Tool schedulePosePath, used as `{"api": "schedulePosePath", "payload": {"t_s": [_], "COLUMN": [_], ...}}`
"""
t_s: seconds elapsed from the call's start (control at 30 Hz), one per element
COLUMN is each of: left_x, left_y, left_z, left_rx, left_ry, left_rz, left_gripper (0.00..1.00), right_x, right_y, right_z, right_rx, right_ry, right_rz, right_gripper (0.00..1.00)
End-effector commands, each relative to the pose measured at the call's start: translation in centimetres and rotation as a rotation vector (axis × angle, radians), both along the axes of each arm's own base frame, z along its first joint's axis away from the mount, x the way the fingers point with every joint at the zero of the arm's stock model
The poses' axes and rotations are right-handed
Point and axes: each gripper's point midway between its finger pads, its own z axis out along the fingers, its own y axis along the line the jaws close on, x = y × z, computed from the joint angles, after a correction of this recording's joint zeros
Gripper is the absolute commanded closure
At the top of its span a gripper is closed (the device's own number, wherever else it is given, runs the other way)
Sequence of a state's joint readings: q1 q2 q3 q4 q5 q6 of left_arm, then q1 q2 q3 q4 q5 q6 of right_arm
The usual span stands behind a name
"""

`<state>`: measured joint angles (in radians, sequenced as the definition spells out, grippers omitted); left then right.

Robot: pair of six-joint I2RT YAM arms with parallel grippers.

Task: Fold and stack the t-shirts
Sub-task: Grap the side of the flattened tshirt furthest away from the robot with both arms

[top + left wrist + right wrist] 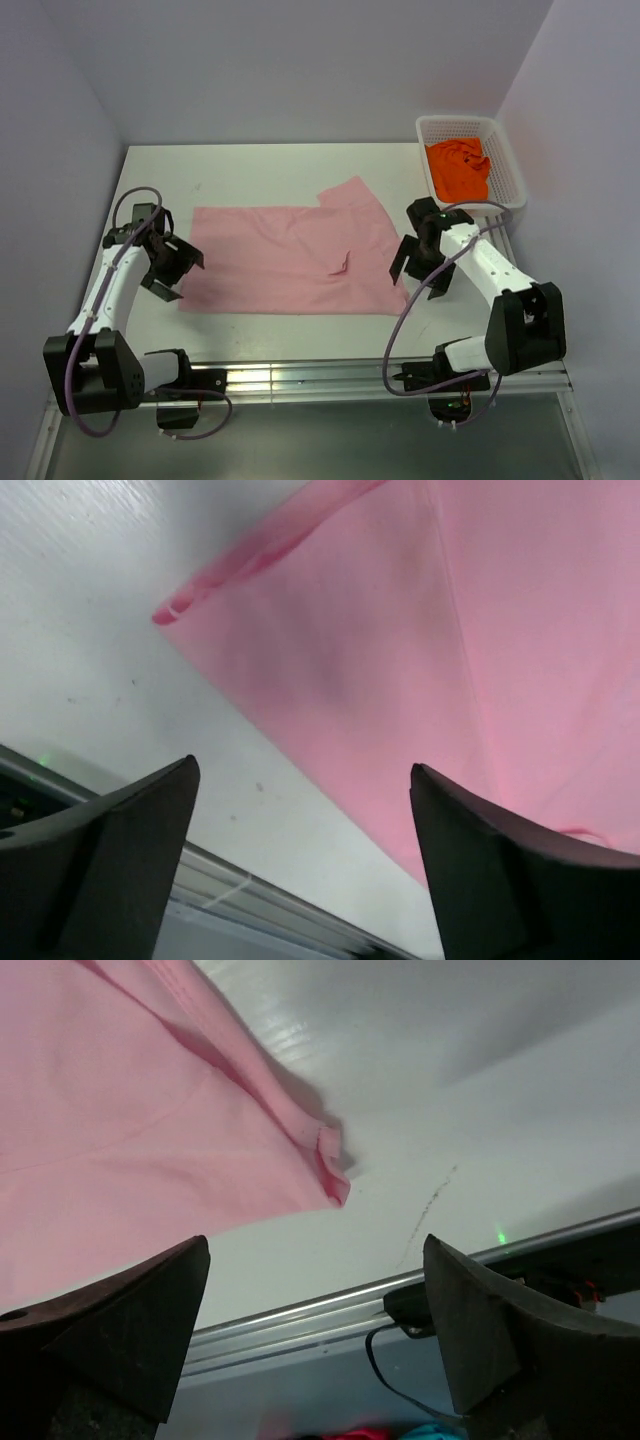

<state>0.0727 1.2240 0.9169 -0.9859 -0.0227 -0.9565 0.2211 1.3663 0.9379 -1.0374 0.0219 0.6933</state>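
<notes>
The left pincer (172, 272) hangs with its two dark fingers spread wide and nothing between them, just off the left edge of the pale pink cloth t-shirt (290, 262). In its wrist view one finger is over bare table and the other over pink cloth, with the shirt's near-left edge running slantwise between them. The right pincer (420, 272) is likewise wide open and holds nothing. It sits just off the pink shirt's right edge, near its near-right corner, which the right wrist view shows curled up slightly on itself.

The pink shirt lies spread flat in the middle of the white table (250, 165), roughly rectangular, between the two pincers. One sleeve juts out at its far-right corner, and a small wrinkle stands up in the cloth toward the right side.

Beyond the pink shirt's far-right corner — well apart from it — a white plastic lattice basket (455, 120) stands at the table's edge. The bright orange cloth t-shirt (458, 168) lies bunched inside that basket.
</notes>
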Motion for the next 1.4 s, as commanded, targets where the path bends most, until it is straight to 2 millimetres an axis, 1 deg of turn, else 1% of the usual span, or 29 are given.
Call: {"api": "schedulePosePath", "payload": {"t_s": [0.0, 0.03, 0.07, 0.1, 0.13, 0.17, 0.2, 0.23, 0.27, 0.3, 0.33, 0.37, 0.4, 0.43, 0.47, 0.5, 0.53, 0.6, 0.63, 0.7, 0.73, 0.77, 0.83, 0.9, 1.07, 1.13, 1.27, 1.3, 1.37], "left_x": [0.1, 1.0, 2.6, 3.8, 6.0, 8.0, 9.5, 11.7, 13.9, 15.4, 17.3, 19.7, 21.4, 22.5, 24.4, 25.2, 26.5, 27.6, 28.0, 28.5, 28.6, 28.3, 28.4, 28.3, 27.5, 27.3, 27.1, 27.1, 27.0], "left_y": [-0.8, -0.7, -0.6, -0.4, -0.2, 0.0, 0.0, 0.2, 0.6, 0.8, 0.9, 1.3, 1.4, 1.4, 1.5, 1.4, 1.2, 0.9, 0.8, 0.5, 0.4, 0.3, 0.5, 0.6, 0.4, 0.3, 0.6, 0.6, 1.1], "left_z": [3.4, 4.0, 5.7, 6.5, 6.9, 8.2, 8.8, 8.0, 9.6, 9.8, 8.1, 9.9, 8.1, 8.0, 7.8, 9.1, 8.4, 7.8, 7.0, 6.7, 6.7, 6.2, 6.2, 5.9, 5.2, 4.7, 4.0, 3.8, 3.6], "left_rx": [-0.039, -0.040, -0.033, -0.030, -0.027, -0.029, -0.034, -0.036, -0.030, -0.026, -0.028, -0.020, -0.024, -0.033, -0.033, -0.037, -0.051, -0.066, -0.079, -0.099, -0.099, -0.101, -0.097, -0.087, -0.106, -0.114, -0.102, -0.101, -0.094], "left_ry": [-0.053, -0.072, -0.132, -0.169, -0.218, -0.278, -0.310, -0.306, -0.359, -0.373, -0.341, -0.401, -0.371, -0.371, -0.380, -0.418, -0.413, -0.420, -0.410, -0.421, -0.430, -0.422, -0.432, -0.420, -0.398, -0.390, -0.372, -0.368, -0.362], "left_rz": [-0.005, -0.005, -0.005, -0.004, -0.006, -0.009, -0.018, -0.026, -0.034, -0.043, -0.056, -0.065, -0.086, -0.090, -0.105, -0.112, -0.123, -0.137, -0.142, -0.152, -0.162, -0.164, -0.169, -0.181, -0.184, -0.178, -0.171, -0.171, -0.160], "left_gripper": [0.04, 0.01, 0.00, 0.01, 0.01, 0.00, 0.01, 0.02, 0.03, 0.04, 0.04, 0.05, 0.06, 0.07, 0.07, 0.07, 0.08, 0.08, 0.08, 0.09, 0.09, 0.09, 0.09, 0.09, 0.09, 0.09, 0.09, 0.09, 0.09], "right_x": [1.9, 2.9, 5.4, 6.8, 8.5, 11.5, 13.4, 16.2, 18.3, 19.8, 21.2, 24.6, 25.8, 28.2, 29.7, 30.7, 32.5, 34.1, 34.1, 35.3, 35.7, 36.1, 37.1, 37.8, 38.0, 37.8, 37.3, 37.3, 36.9], "right_y": [-1.1, -1.0, -0.5, -0.2, 0.4, 1.2, 1.7, 2.4, 2.9, 3.2, 3.6, 4.3, 4.6, 5.1, 5.3, 5.7, 6.0, 6.5, 6.1, 6.3, 6.2, 6.3, 6.4, 6.7, 7.0, 7.6, 9.3, 9.5, 9.8], "right_z": [4.5, 5.5, 7.4, 8.3, 9.1, 10.2, 10.7, 13.1, 11.4, 11.4, 11.3, 11.2, 10.9, 13.2, 9.8, 9.2, 8.1, 6.7, 4.7, 3.4, 3.1, 1.6, 0.3, -0.3, -2.5, -3.7, -4.6, -4.4, -4.5], "right_rx": [-0.052, -0.051, -0.036, -0.031, -0.010, 0.007, 0.018, 0.041, 0.035, 0.040, 0.043, 0.049, 0.050, 0.065, 0.063, 0.080, 0.097, 0.149, 0.160, 0.174, 0.170, 0.168, 0.172, 0.185, 0.200, 0.218, 0.215, 0.216, 0.220], "right_ry": [-0.112, -0.140, -0.197, -0.226, -0.266, -0.303, -0.326, -0.400, -0.357, -0.358, -0.360, -0.382, -0.375, -0.455, -0.389, -0.389, -0.397, -0.416, -0.383, -0.411, -0.417, -0.400, -0.399, -0.412, -0.394, -0.366, -0.349, -0.353, -0.347], "right_rz": [-0.010, -0.010, -0.012, -0.011, 0.003, 0.011, 0.017, 0.032, 0.042, 0.050, 0.066, 0.076, 0.087, 0.098, 0.102, 0.110, 0.102, 0.098, 0.074, 0.071, 0.066, 0.064, 0.052, 0.044, 0.006, -0.002, 0.023, 0.025, 0.025], "right_gripper": [0.05, 0.05, 0.05, 0.05, 0.05, 0.05, 0.05, 0.05, 0.05, 0.05, 0.05, 0.06, 0.06, 0.06, 0.07, 0.07, 0.07, 0.08, 0.09, 0.09, 0.09, 0.09, 0.09, 0.09, 0.10, 0.12, 0.17, 0.22, 0.27]}}
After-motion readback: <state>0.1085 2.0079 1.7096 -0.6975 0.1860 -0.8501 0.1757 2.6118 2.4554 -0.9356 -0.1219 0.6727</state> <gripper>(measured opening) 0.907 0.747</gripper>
